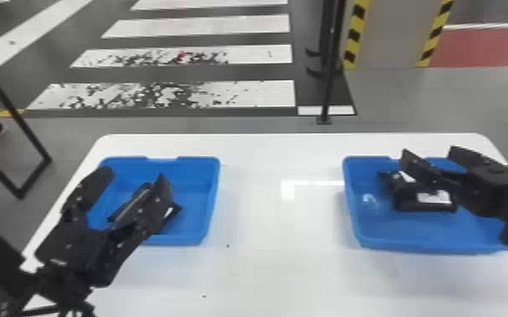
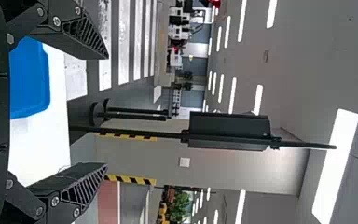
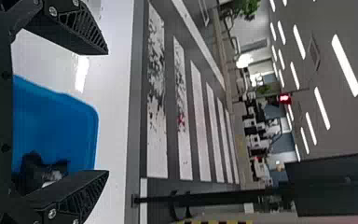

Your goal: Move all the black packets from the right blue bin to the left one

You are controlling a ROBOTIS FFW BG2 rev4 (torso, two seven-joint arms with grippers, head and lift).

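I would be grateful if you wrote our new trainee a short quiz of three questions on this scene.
1. True or false: the jaws of the black two-fingered right gripper stand apart.
2. Choose one. The rectangular blue right bin rests on: (a) the striped floor; (b) a white table; (c) a metal shelf.
3. Fill the gap: the flat black packets with white labels lie in the right bin, and the task is to move them to the matching blue bin on the robot's ____.

Key: 1. True; 2. b; 3. left.
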